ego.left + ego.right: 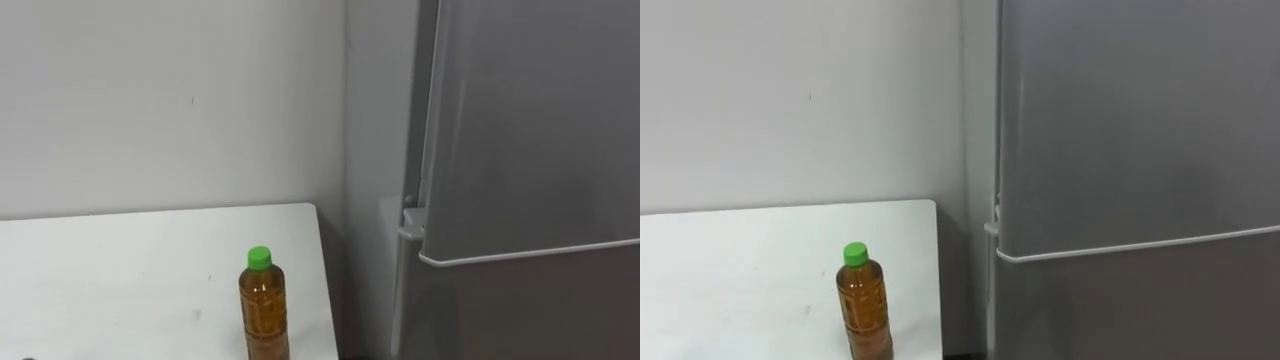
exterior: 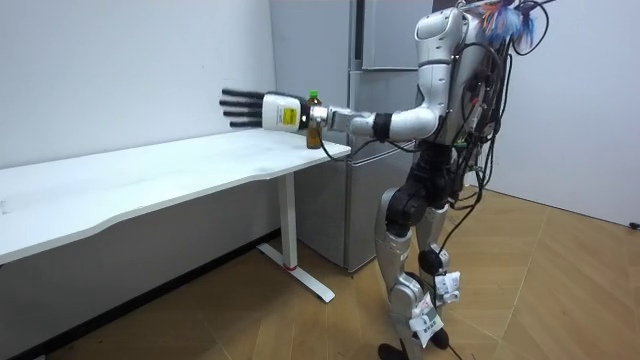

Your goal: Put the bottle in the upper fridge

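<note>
Standing on table [image 1: 120, 270] beside fridge [image 1: 530, 130], the bottle [image 1: 265, 305] carries seemingly illegible print.

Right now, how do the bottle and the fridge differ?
The bottle is small, amber with a green cap; the fridge is tall and plain grey. The bottle stands on the white table; the fridge stands beside the table, doors shut. Both are upright.

Amber bottle [image 1: 265, 315], green cap [image 1: 260, 257]; white table [image 1: 120, 270]; silver-grey fridge [image 1: 530, 150]; off-white wall [image 1: 150, 100].
</note>
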Controlling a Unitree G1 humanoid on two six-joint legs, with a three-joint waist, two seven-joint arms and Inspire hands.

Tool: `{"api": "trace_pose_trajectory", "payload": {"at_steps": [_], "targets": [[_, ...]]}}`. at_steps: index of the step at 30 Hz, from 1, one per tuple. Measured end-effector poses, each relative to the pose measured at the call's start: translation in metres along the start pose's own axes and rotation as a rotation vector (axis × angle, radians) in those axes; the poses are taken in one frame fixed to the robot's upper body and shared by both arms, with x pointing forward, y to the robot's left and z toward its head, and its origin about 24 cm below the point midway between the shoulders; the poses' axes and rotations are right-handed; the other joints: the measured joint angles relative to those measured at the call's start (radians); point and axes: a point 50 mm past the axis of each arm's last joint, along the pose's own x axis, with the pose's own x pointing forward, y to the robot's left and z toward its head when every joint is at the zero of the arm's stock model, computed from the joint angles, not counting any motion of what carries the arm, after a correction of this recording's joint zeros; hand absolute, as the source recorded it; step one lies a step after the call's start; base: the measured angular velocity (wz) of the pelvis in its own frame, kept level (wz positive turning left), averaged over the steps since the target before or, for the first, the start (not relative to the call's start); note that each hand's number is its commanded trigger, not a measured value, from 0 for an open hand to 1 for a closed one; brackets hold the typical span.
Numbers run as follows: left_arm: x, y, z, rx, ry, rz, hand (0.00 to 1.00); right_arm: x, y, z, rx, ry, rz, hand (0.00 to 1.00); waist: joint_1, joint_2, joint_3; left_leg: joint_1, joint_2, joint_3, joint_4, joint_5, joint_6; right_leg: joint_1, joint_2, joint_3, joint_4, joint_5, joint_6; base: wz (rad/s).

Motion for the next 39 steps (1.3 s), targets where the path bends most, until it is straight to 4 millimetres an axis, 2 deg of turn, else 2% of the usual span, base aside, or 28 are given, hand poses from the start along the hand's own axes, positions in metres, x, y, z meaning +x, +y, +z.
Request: {"api": "trace_pose_trajectory", "payload": {"at_steps": [5,10,12,19,23,27,30,35,39], "targets": [[0.000,-0.013,0.029,-0.074,-0.109,-0.086,0.00,0.000,0.000,-0.001,0.000,0.003,0.007,0.00,-0.004,0.000,0.0017,0.001,0.000,0.000,-0.001,0.000,0.000,-0.001,0.000,0.000,0.000,0.000,0.000,0.00],[0.003,-0.027,0.043,-0.127,-0.163,-0.163,0.00,0.001,0.003,0.001,0.005,0.006,0.015,0.00,-0.019,-0.005,0.0034,-0.003,-0.002,-0.004,0.001,0.000,0.000,0.005,-0.001,-0.009,-0.014,0.000,0.000,0.02],[0.001,-0.033,0.049,-0.146,-0.177,-0.218,0.00,0.002,0.006,0.002,0.004,0.007,0.021,0.00,-0.032,-0.006,0.0041,-0.005,-0.002,-0.009,0.001,0.000,0.000,0.006,-0.001,-0.012,-0.015,0.000,0.000,0.07],[-0.007,-0.069,0.076,-0.387,-0.187,-0.522,0.00,0.005,0.015,0.008,-0.009,0.002,0.061,0.00,-0.056,-0.010,0.0054,-0.014,-0.001,-0.009,0.001,0.000,0.000,-0.004,-0.001,-0.017,-0.014,0.000,0.000,0.00],[-0.011,-0.085,0.078,-0.432,-0.164,-0.654,0.00,0.006,0.018,0.009,-0.019,0.008,0.076,0.00,-0.082,-0.014,0.0085,-0.013,0.000,-0.009,0.001,0.000,0.000,-0.004,-0.001,-0.011,-0.014,0.000,0.000,-0.01],[-0.018,-0.102,0.079,-0.463,-0.132,-0.777,0.00,0.008,0.021,0.013,-0.029,0.014,0.083,0.00,-0.084,-0.019,0.0119,-0.012,-0.001,0.000,0.002,0.000,0.000,-0.008,0.000,0.006,-0.014,0.000,0.000,-0.09],[-0.026,-0.115,0.081,-0.479,-0.117,-0.878,0.00,0.008,0.021,0.012,-0.022,0.014,0.083,0.00,-0.091,-0.016,0.0111,-0.014,-0.002,0.000,0.001,0.000,0.000,-0.009,0.000,0.007,-0.014,0.000,0.000,0.00],[-0.034,-0.124,0.085,-0.489,-0.113,-0.982,0.00,0.008,0.019,0.012,0.006,0.023,0.079,0.00,-0.107,0.001,0.0012,-0.017,0.000,0.000,-0.001,0.000,0.000,-0.013,0.000,0.007,-0.014,0.000,0.000,0.00],[-0.035,-0.129,0.090,-0.499,-0.138,-1.032,0.00,0.007,0.019,0.011,0.011,0.031,0.080,0.00,-0.116,0.000,0.0028,-0.013,0.001,0.004,0.002,0.001,-0.001,-0.010,-0.001,0.012,-0.014,0.000,0.000,-0.02]]}}
